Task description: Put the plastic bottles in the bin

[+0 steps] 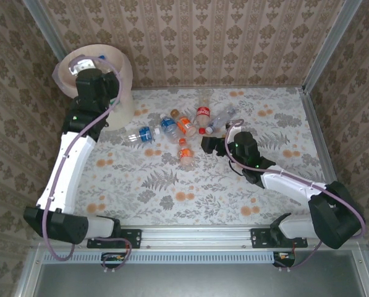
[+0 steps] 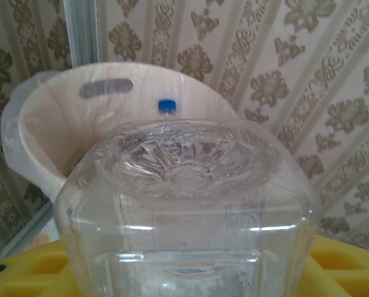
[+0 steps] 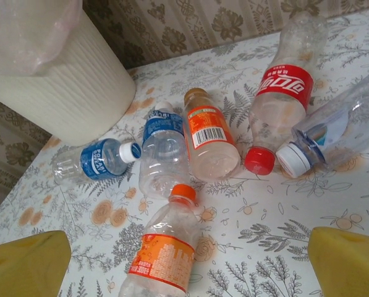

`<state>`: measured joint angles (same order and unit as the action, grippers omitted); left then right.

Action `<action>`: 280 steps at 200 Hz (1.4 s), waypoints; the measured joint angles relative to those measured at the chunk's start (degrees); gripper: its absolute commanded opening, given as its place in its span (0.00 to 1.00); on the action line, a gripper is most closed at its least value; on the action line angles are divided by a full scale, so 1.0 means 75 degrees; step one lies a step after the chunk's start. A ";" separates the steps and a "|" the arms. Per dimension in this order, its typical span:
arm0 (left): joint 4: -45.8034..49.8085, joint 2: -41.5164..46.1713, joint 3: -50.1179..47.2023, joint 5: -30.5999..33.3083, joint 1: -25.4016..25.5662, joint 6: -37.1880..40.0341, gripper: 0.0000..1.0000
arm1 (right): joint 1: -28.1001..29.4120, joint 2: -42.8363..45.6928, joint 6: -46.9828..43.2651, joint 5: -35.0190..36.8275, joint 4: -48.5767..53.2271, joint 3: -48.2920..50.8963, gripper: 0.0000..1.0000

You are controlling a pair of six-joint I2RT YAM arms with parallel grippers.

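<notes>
**One bottle over the bin, six left on the table**

Damask wallpaper (image 1: 233, 37) closes in a floral-clothed table (image 1: 246, 192), with the bin (image 1: 125, 93) at its far left. Judging by the blue cap (image 2: 166, 106) showing inside, at least one bottle is already in. The left fingers (image 2: 348, 260) are clenched on a clear bottle (image 2: 184, 204) over the bin. Its long axis runs straight out from the fingers, base leading toward the bin mouth, cap end hidden. Six loose bottles (image 1: 169, 127) lie on their sides mid-table, right of the bin. The near orange bottle (image 3: 162, 250) points its cap far, and the red-labelled bottle (image 3: 283, 93) points its cap near. The right fingers (image 3: 29, 266) are spread wide and empty, beside that cluster.
</notes>
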<state>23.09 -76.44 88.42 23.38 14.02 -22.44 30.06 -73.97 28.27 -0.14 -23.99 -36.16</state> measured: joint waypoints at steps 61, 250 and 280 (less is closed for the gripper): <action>-0.0382 -0.1594 0.1693 -0.0466 -0.1005 0.0606 0.63 | 0.0000 0.0326 0.0000 0.0227 0.0006 0.0140 1.00; 0.0192 -0.4567 0.4150 -0.0356 -0.2646 0.1323 0.64 | 0.0000 0.1434 0.0076 0.0895 0.0487 0.0842 1.00; 0.0758 -0.5097 0.4750 0.0154 -0.2780 0.1443 0.68 | 0.0000 0.1632 0.0096 0.0979 0.0542 0.0938 1.00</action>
<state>28.77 -114.67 124.05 24.53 -6.83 -11.62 30.06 -61.73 28.99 7.20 -19.92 -29.12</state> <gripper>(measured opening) 0.661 0.997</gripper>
